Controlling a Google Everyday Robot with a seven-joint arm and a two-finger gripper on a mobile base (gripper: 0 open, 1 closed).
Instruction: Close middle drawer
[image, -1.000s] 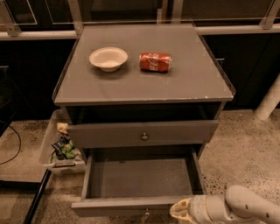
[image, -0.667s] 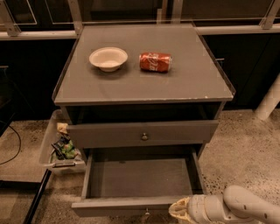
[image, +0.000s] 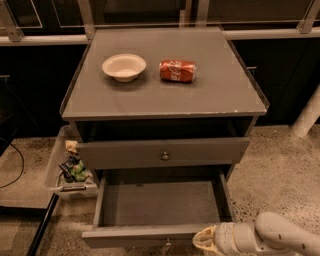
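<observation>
- Looking down at the grey cabinet (image: 240, 150), we see our claw (image: 206, 241) low at the bottom edge of the view. Its cream-white arm (image: 280, 237) is on its right.
- We cannot tell if the claw is spread or pressed together. Its pale tip points left.
- The middle drawer (image: 160, 202) is pulled far out. It lies just up and to the left of the claw, and we can see its grey floor.
- The claw's tip is right at the right end of the drawer's front board. We cannot tell if it touches the board.
- The drawer's small round knob (image: 167, 245) is just to the left of the claw.
- The top drawer (image: 125, 152) is farther up from the claw, with its own metal knob in the middle and a dark gap above it.
- The tabletop (image: 165, 100) is well above the claw.
- A white bowl (image: 124, 66) stands there, up and to the left of the claw.
- A red Coca-Cola can (image: 178, 71) lies on its side next to the bowl, not touching it, almost straight up from the claw.
- A clear plastic bin (image: 56, 167) with small things in it sits on the floor, well to the left of the claw, beside the cabinet.
- A white post (image: 307, 117) stands up and to the right of the claw.
</observation>
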